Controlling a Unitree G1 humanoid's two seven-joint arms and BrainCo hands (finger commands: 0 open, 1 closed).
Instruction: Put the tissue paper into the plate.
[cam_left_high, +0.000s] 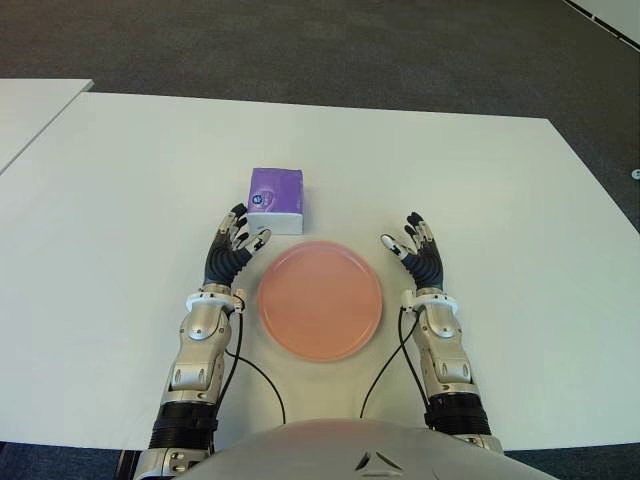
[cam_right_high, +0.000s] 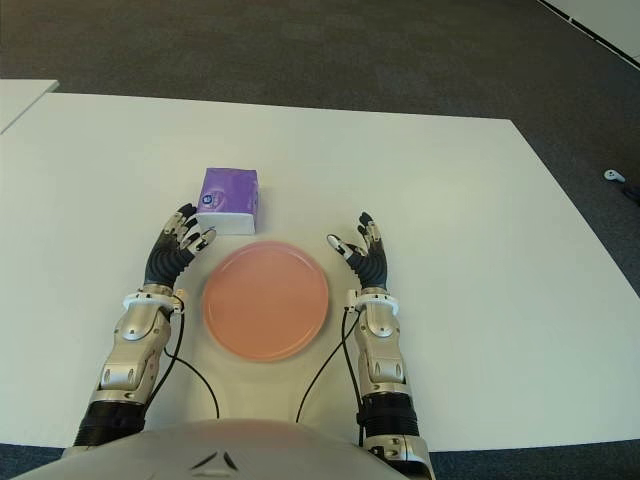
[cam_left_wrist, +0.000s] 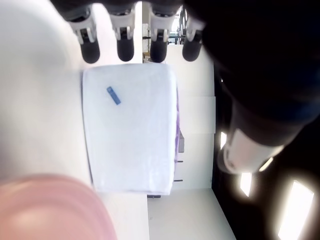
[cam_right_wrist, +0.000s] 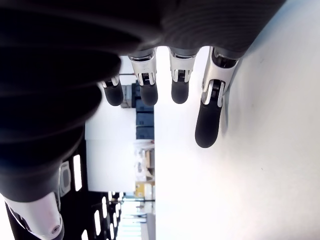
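A purple-and-white tissue pack (cam_left_high: 276, 200) sits on the white worktop (cam_left_high: 500, 200) just beyond the fingers (cam_left_high: 240, 232) of the robot's left hand (cam_left_high: 232, 250), near them but apparently not yet touched. The fingers are spread and hold nothing. The pack's long axis appears to run away from the robot, roughly in line with the left fingers. The right hand (cam_left_high: 415, 252), also spread and empty, shows to the right of the pink plate (cam_left_high: 320, 300), well apart from the pack, so the left hand looks the likelier to take it. A round label marks the pack's top; its writing cannot be read.
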